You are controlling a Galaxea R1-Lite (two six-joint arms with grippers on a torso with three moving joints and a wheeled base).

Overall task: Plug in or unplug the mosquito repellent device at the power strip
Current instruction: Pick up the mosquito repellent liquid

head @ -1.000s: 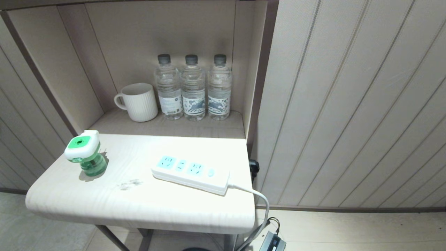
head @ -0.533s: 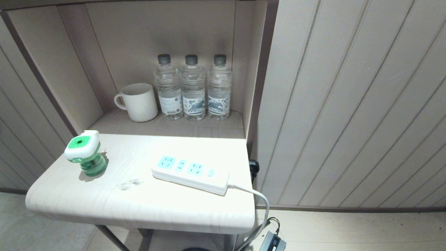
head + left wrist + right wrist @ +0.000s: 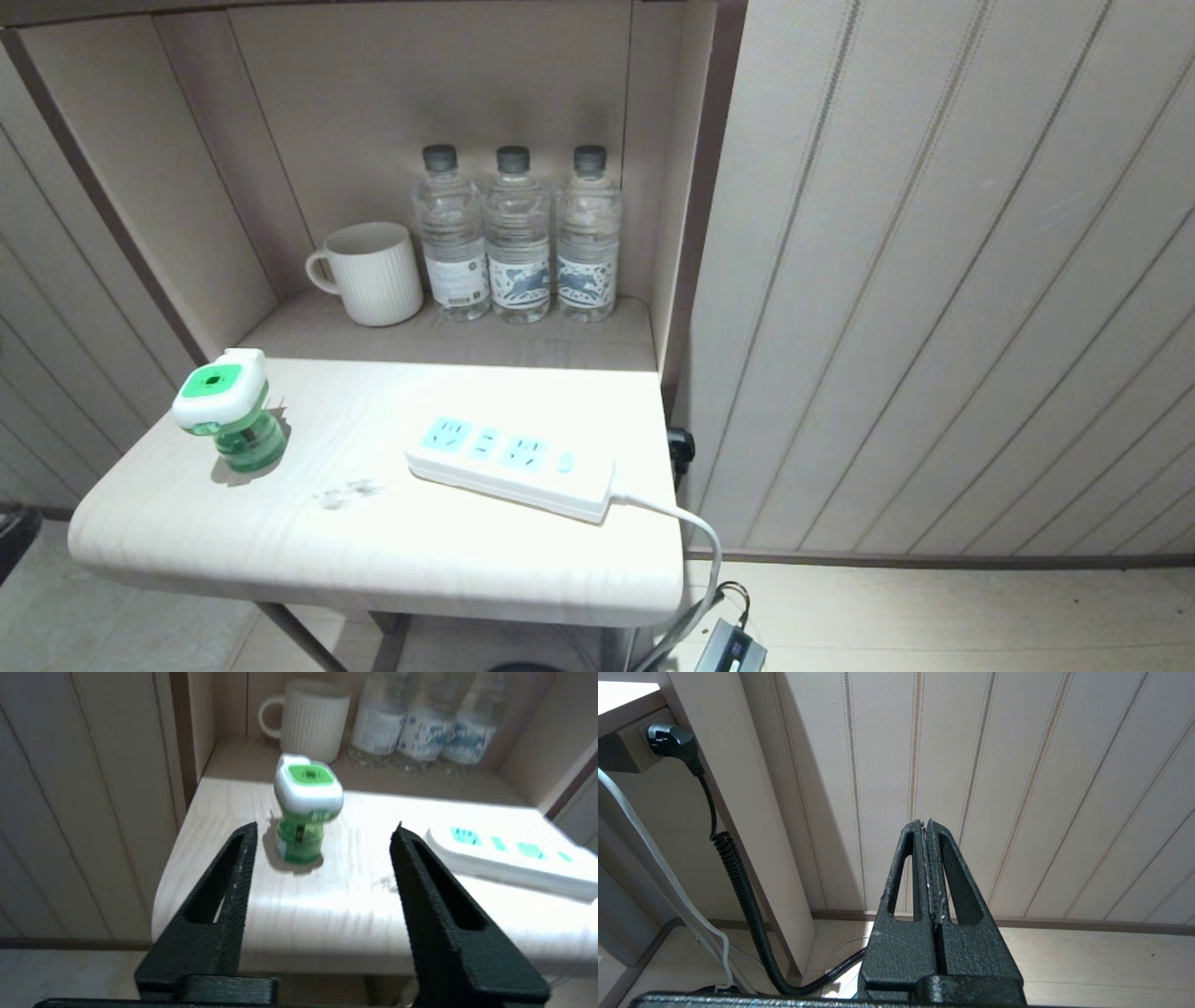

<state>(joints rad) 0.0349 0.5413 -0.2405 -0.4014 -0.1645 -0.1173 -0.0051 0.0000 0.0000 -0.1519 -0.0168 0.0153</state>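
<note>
Since the earlier frames a dark edge of the left arm has come into the head view at the near left, low beside the table; everything on the table has stayed put.

Table (image 3: 373, 551): pale wood top, alcove shelf behind it at the far side.
Water bottles (image 3: 515, 238): three, clear, side by side at the back of the shelf.
Mug (image 3: 372, 273): white, ribbed, just left of the bottles, handle to the left.
Power strip (image 3: 512, 467): lies flat toward the right of the table, sockets empty, white cord (image 3: 695, 532) running off the right edge and down.
Mosquito repellent device (image 3: 229, 411): stands upright near the left edge of the table, well apart from the strip, unplugged.

Left gripper (image 3: 322, 828): fingers spread wide and empty, off the near left edge of the table, pointed at the device, which sits beyond the fingertips and untouched.
Right gripper (image 3: 927, 833): fingers pressed together on nothing, low at the right of the table, facing the panelled wall (image 3: 1041, 788); a black plug (image 3: 672, 742) with coiled cable sits in a socket under the table edge.
</note>
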